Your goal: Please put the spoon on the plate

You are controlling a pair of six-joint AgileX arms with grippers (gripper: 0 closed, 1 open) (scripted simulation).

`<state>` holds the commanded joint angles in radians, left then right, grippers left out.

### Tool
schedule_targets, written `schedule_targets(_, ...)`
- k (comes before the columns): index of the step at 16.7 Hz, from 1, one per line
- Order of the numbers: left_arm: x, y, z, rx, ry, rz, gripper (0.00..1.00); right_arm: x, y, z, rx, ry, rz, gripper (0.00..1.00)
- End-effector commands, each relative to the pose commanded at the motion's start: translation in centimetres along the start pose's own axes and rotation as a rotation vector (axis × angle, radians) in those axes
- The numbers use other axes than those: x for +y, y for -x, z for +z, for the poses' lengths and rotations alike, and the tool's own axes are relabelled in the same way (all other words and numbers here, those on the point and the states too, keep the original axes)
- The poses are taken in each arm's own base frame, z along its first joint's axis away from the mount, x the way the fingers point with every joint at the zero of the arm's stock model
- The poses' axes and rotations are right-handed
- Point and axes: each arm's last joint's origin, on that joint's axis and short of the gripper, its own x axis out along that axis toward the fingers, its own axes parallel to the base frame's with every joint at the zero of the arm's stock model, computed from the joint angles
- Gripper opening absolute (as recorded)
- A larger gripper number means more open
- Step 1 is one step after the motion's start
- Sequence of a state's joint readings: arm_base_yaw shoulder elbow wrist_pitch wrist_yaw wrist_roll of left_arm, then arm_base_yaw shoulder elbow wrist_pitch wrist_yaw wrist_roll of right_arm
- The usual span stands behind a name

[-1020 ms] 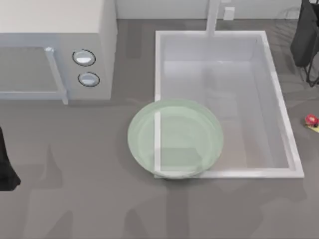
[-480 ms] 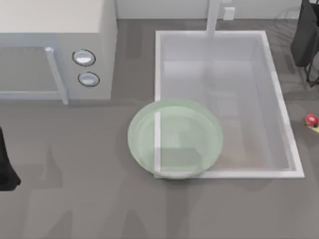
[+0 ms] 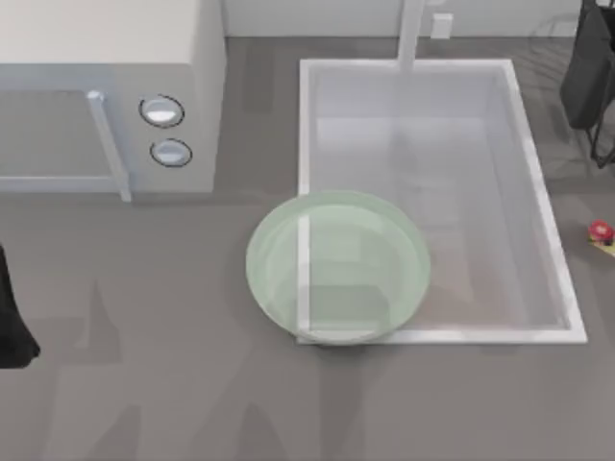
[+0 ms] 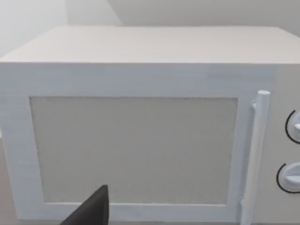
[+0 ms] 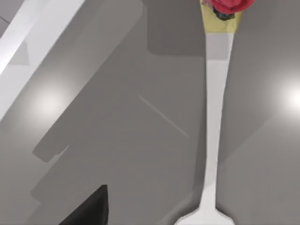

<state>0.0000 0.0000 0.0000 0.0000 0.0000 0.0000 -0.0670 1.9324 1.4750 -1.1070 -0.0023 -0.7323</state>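
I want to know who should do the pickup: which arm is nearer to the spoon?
Right. The right arm is at the top view's right edge, above the spoon; its wrist camera looks down on the handle. The left arm is at the far left edge, facing the microwave.

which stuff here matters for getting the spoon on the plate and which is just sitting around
For the job:
- spoon, lying on the table near the top view's right edge, right of the sink
- plate, overlapping the sink's near left corner

Just there:
- microwave, far left, door shut
- sink
- faucet behind the sink
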Motion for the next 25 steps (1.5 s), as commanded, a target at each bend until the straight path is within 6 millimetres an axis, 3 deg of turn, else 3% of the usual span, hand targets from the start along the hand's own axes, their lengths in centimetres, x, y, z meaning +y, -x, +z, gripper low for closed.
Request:
schedule_targets(3,0.0,0.0,0.0,0.000,0.000,0.000,1.00,-0.1,-1.3,0.0,0.004,-0.004,0.004,1.00)
schedule_targets(10,0.0,0.0,0.0,0.000,0.000,0.000,1.00,-0.3,-9.2,0.0,-0.002,-0.005,-0.001,1.00)
schedule_targets(15,0.0,0.0,0.0,0.000,0.000,0.000,1.00,-0.2,-10.0,-0.1,0.002,-0.004,0.002,1.00)
schedule_targets(25,0.0,0.0,0.0,0.000,0.000,0.000,1.00,-0.2,-10.0,-0.1,0.002,-0.004,0.002,0.25)
